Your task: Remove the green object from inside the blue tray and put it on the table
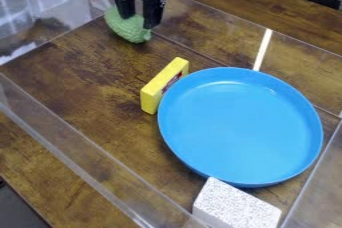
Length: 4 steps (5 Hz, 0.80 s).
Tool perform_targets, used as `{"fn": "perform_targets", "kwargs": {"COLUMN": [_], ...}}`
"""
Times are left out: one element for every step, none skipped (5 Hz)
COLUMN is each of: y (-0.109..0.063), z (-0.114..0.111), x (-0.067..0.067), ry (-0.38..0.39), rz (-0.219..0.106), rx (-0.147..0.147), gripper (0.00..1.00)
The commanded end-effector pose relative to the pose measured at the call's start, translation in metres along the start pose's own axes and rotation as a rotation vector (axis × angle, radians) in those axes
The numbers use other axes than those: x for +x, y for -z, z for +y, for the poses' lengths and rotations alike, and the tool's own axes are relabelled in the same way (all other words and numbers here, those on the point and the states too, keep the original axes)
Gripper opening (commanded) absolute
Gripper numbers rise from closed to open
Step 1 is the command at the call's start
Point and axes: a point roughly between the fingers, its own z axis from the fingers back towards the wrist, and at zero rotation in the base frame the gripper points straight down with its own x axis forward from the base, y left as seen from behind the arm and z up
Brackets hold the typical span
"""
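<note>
The green object [128,29] lies on the table [80,82] at the far left, well away from the blue tray [241,124], which holds nothing. My gripper [135,14] hovers just above the green object, open, its dark fingers [154,12] straddling the object's top. Part of the object is hidden behind the fingers.
A yellow rectangular block [163,84] leans against the tray's left rim. A grey-white speckled sponge block [234,206] sits at the near edge below the tray. Clear plastic walls [60,162] border the table on the left and front.
</note>
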Motion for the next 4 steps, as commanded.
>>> {"fn": "perform_targets", "kwargs": {"y": [-0.035,-0.044,-0.06,-0.08], "z": [0.001,0.006,0.016,0.029], "x": [0.002,0.005,0.005,-0.01], "ry": [-0.035,-0.09,-0.148,-0.181], "rz": [-0.062,-0.064,-0.067,-0.069], "rx": [0.018,0.014,0.014,0.017], "gripper": [1.0,1.0,1.0,1.0]}}
